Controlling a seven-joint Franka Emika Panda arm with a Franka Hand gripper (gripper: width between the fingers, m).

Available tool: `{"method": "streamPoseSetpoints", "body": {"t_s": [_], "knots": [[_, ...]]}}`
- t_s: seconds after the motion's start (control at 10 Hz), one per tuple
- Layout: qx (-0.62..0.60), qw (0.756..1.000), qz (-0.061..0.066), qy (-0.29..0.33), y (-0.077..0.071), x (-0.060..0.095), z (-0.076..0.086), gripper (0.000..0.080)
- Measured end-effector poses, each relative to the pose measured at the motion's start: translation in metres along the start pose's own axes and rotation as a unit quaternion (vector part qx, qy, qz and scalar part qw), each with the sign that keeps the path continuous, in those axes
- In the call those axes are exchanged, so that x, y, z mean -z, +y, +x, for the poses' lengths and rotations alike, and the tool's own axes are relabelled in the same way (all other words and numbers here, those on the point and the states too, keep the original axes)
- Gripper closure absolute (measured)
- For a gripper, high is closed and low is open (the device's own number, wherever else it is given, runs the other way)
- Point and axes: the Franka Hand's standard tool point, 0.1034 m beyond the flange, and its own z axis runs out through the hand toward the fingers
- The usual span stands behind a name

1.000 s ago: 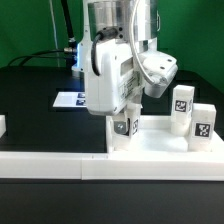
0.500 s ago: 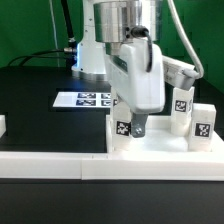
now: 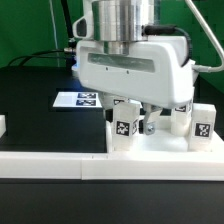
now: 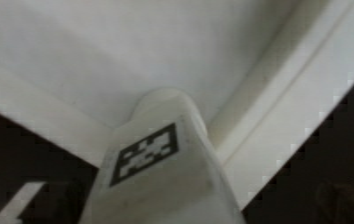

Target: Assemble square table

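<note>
The square table top (image 3: 165, 146) lies flat at the exterior view's right. A white tagged leg (image 3: 124, 127) stands upright at its near left corner. Two more tagged legs (image 3: 203, 125) stand at its right side, one partly hidden behind the hand. My gripper (image 3: 135, 117) reaches down over the corner leg with its wide hand turned broadside. In the wrist view the leg (image 4: 163, 165) rises between the fingertips (image 4: 25, 200), with dark gaps on both sides. My gripper (image 4: 188, 206) is open around it and the slab (image 4: 121, 60) lies beyond.
A long low white barrier wall (image 3: 55, 166) runs along the front. The marker board (image 3: 76, 99) lies on the black table behind the hand. A small white piece (image 3: 2, 125) sits at the exterior view's left edge.
The hand has turned about its vertical axis over the corner leg, from narrow side to broadside. The leg's tag faces the same way throughout.
</note>
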Motion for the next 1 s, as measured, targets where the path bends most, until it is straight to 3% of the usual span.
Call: {"method": "streamPoseSetpoints", "body": {"t_s": [0.2,0.5,0.7,1.0], "knots": [[0.066,0.998,-0.004,-0.004,0.0007,-0.0018,-0.0033,0.015],[0.046,0.999,-0.004,-0.004,0.0009,-0.0019,-0.0032,0.0159],[-0.04,0.999,-0.008,-0.007,0.0059,-0.0031,-0.0025,0.0507],[-0.143,0.99,-0.008,-0.006,0.0057,-0.0032,-0.0025,0.0515]]}}
